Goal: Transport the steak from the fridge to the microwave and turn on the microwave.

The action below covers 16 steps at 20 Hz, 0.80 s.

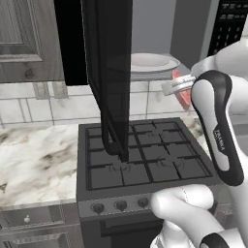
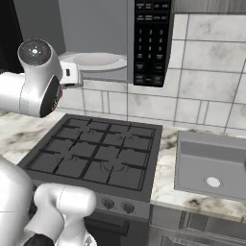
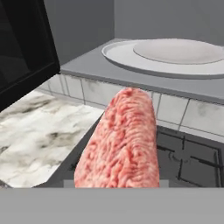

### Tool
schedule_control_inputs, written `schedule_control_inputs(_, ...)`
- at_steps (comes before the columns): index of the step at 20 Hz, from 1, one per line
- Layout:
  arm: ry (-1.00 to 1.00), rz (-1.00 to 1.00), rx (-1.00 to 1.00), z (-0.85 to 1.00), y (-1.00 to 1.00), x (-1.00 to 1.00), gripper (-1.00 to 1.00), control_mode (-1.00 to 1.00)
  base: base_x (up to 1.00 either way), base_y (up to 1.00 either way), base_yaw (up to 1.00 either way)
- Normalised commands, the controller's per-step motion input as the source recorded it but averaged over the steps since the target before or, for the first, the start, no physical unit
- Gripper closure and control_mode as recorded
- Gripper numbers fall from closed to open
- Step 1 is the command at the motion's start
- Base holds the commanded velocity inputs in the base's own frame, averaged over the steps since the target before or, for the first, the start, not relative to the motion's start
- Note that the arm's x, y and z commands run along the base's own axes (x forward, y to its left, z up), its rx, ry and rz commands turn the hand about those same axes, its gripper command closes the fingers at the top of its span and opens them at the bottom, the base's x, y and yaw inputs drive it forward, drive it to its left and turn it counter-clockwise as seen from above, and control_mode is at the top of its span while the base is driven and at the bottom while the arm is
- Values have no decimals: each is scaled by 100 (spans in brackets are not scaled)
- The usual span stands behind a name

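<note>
My gripper (image 1: 177, 85) is shut on the steak (image 3: 122, 144), a pinkish-red slab that juts forward from the hand in the hand view. From the left base it shows as a red sliver (image 1: 184, 97) beside the fingers. The microwave (image 2: 120, 29) hangs above the stove with its dark glass door (image 1: 109, 72) swung wide open. The steak hovers just outside the opening, a little below the grey floor's front lip. Inside sits the white round turntable plate (image 3: 175, 54), with a smaller pale pinkish dish on it. The black button panel (image 2: 151, 41) is on the right of the opening. The fridge is out of view.
A black gas stove (image 1: 145, 155) with grates and front knobs lies right below the hand. A marble counter (image 1: 34, 160) runs to its left and a grey sink (image 2: 211, 166) sits to its right. A dark wood cabinet (image 1: 24, 38) hangs at upper left.
</note>
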Motion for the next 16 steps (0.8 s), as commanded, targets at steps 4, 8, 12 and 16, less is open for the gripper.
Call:
schedule_control_inputs(4,-7,6,0,10,2,41,100,-100,0,0,0)
schedule_control_inputs(8,-3,2,0,18,3,34,100,-100,0,0,0)
schedule_control_inputs(12,0,0,0,13,4,41,100,-100,0,0,0)
schedule_control_inputs(16,0,0,0,18,4,45,100,-100,0,0,0)
